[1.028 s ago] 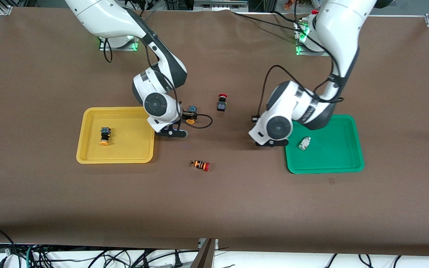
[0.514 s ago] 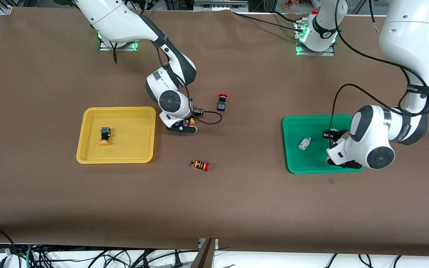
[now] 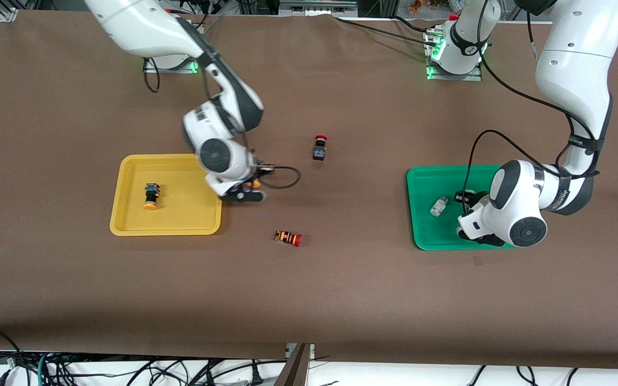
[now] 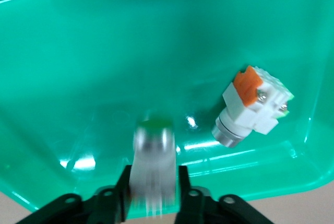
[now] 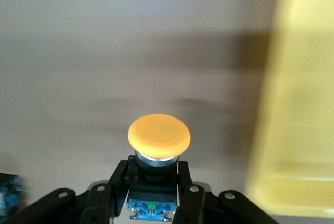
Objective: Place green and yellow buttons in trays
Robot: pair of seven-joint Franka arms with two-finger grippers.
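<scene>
My right gripper (image 3: 245, 193) is shut on a black-and-blue button with an orange-yellow cap (image 5: 159, 135), also seen in the front view (image 3: 255, 184). It holds it over the table just beside the yellow tray (image 3: 126, 161). A second yellow-capped button (image 3: 151, 195) lies in that tray. My left gripper (image 3: 482, 239) is opening, letting go of a blurred whitish-grey button with a pale green tip (image 4: 152, 166), low over the green tray (image 3: 502, 172), close to its rim farther from the camera. Another whitish-grey button (image 3: 438, 206) lies in the green tray, also seen in the left wrist view (image 4: 250, 106).
A black switch with a red cap (image 3: 319, 148) stands mid-table between the arms. An orange-striped switch with a red cap (image 3: 288, 237) lies nearer the camera. The yellow tray's rim shows in the right wrist view (image 5: 297, 104). The brown cloth covers the whole table.
My right gripper closed on the yellow-capped button on the table and carried it toward the yellow tray. My left arm swung from beside the green tray to over it.
</scene>
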